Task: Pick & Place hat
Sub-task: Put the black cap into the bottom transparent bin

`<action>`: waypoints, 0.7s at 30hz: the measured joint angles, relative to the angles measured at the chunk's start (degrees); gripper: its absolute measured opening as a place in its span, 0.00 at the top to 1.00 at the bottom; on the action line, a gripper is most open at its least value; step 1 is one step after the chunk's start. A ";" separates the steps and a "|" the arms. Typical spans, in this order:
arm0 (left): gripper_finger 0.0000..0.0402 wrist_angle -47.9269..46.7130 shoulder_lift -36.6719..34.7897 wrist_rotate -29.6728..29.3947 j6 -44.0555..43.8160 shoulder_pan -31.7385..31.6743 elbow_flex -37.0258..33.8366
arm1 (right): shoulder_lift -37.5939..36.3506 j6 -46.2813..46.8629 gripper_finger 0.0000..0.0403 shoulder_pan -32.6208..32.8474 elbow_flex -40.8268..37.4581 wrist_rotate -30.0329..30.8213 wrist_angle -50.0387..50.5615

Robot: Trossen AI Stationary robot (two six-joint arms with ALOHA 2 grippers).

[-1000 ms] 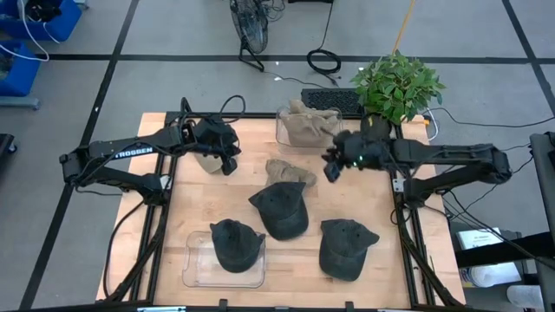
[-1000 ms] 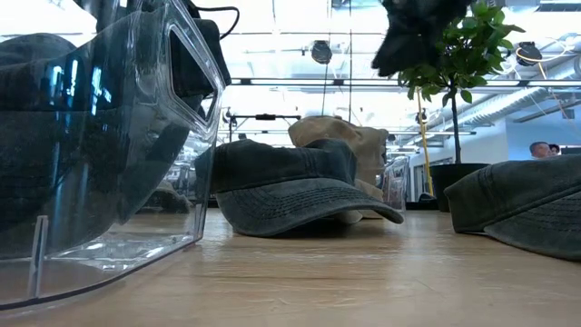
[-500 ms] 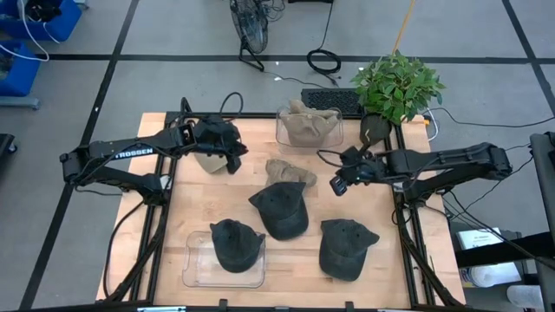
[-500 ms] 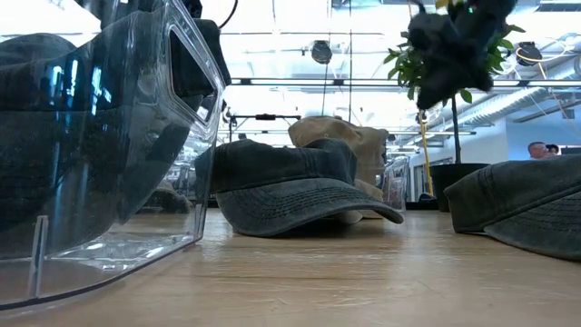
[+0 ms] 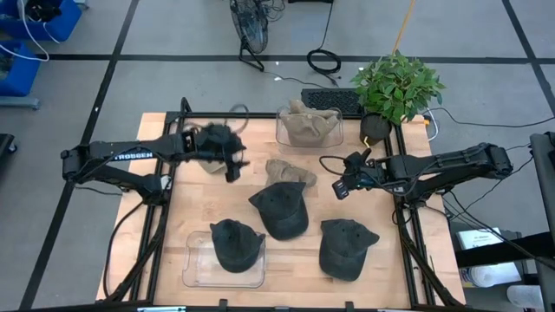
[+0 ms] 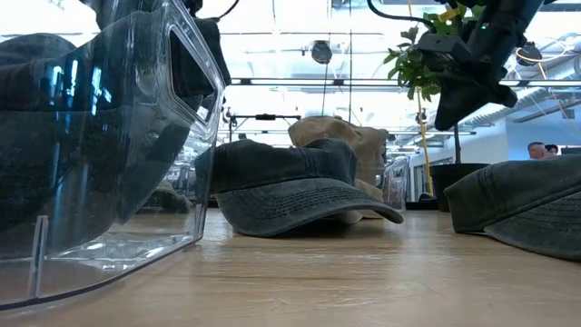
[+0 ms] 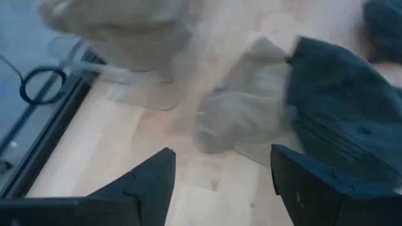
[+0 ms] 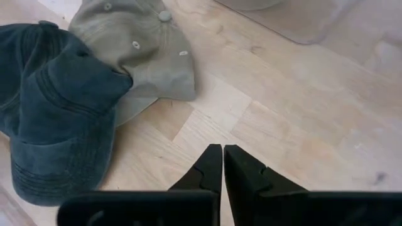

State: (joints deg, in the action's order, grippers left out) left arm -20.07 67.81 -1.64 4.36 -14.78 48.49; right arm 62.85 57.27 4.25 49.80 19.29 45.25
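Observation:
A tan hat (image 5: 290,171) lies flat on the wooden table, its edge against a dark hat (image 5: 282,208) just nearer. Another dark hat (image 5: 347,249) rests at the near right. A third one (image 5: 236,244) sits in a clear bin (image 5: 195,269). My left gripper (image 5: 232,165) hovers open to the left of the tan hat (image 7: 245,119), with nothing between its fingers (image 7: 151,188). My right gripper (image 5: 340,186) hangs shut above bare wood to the right of the tan hat (image 8: 138,50), pointing steeply down (image 8: 223,154).
A clear bin (image 5: 308,130) holding a tan hat stands at the far edge. A light object (image 5: 206,161) lies under my left arm. A potted plant (image 5: 395,87) stands at the far right corner. Bare wood shows between the tan hat and my right gripper (image 6: 454,100).
My right gripper has come down and toward the table's near edge, rolling as it went, and now hangs lower beside the tan hat. My left gripper has swung a little toward the table's right. The hats have kept their places.

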 joint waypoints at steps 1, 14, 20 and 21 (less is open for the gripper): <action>0.36 -0.04 0.04 -1.55 -0.35 2.11 0.00 | 0.00 -0.45 0.98 0.00 0.00 0.02 -0.02; 0.38 -0.50 8.09 -6.18 -23.74 17.74 0.06 | -0.09 -8.76 1.00 0.00 0.00 -3.23 -0.20; 0.38 0.60 14.08 -5.80 -29.57 20.56 2.81 | -0.09 -11.92 1.00 0.88 0.00 -4.45 -0.46; 0.38 1.00 14.88 -5.66 -29.55 20.69 3.17 | -0.09 -12.23 1.00 1.15 0.00 -4.48 -0.44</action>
State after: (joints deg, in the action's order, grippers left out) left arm -19.07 82.70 -7.31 -25.19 5.90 51.66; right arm 62.76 45.04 5.40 49.80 14.81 44.82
